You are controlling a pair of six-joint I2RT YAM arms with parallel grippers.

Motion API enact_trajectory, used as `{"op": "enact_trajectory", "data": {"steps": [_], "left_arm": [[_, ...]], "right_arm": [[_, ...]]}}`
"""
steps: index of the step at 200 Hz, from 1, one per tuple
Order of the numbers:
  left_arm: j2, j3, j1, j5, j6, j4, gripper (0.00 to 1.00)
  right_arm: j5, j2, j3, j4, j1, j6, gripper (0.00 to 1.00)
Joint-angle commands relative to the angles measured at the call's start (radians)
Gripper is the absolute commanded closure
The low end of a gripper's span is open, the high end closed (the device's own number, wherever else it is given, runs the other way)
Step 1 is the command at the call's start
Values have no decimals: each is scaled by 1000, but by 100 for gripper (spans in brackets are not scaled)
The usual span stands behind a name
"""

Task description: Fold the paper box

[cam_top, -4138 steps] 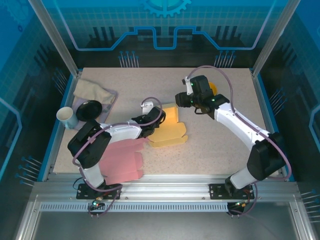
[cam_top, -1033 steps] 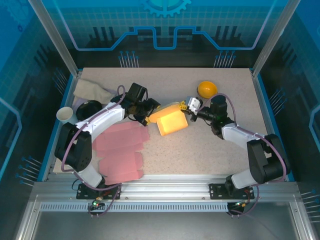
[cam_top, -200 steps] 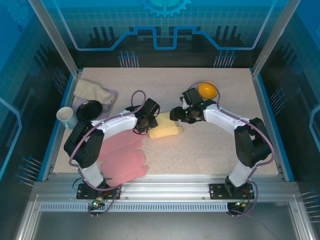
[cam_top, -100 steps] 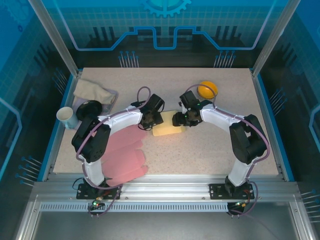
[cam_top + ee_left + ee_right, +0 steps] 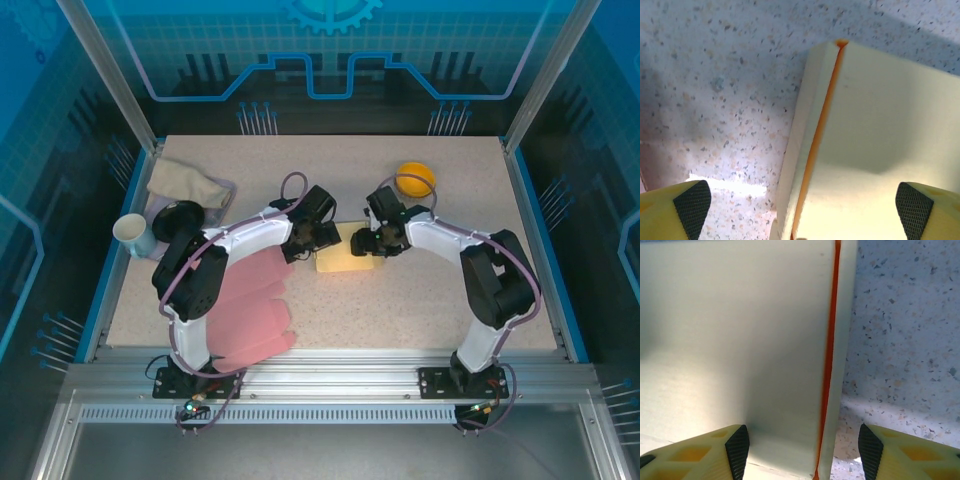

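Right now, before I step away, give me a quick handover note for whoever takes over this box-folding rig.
Left end effector: open wide, over the left end of the yellow paper box, not gripping.
Right end effector: open, straddling the box's right edge, no clamp visible.
Box: mid-table between both arms, lid down.
Done: box looks folded shut.
Left: probably confirm the lid is tucked, then back both arms away.
Also, pink flat sheets lie by the left arm.

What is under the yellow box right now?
The yellow box lies flat on the speckled table, with bare tabletop showing along its edges. Anything beneath the box itself is covered.
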Motion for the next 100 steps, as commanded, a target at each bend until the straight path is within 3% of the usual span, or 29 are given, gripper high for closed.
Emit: {"op": "enact_trajectory", "data": {"steps": [1,40,100], "left_arm": [[3,48,8,68,-124,-80,1],[-29,15,4,115,-260,11,1],[24,43,-1,110,-252,-23,1]], "right_arm": [[-24,-36,-55,18,-2,17,38],[-50,-54,-102,52,-2,28,38],[-69,-57,-104,63,-2,24,38]]}}
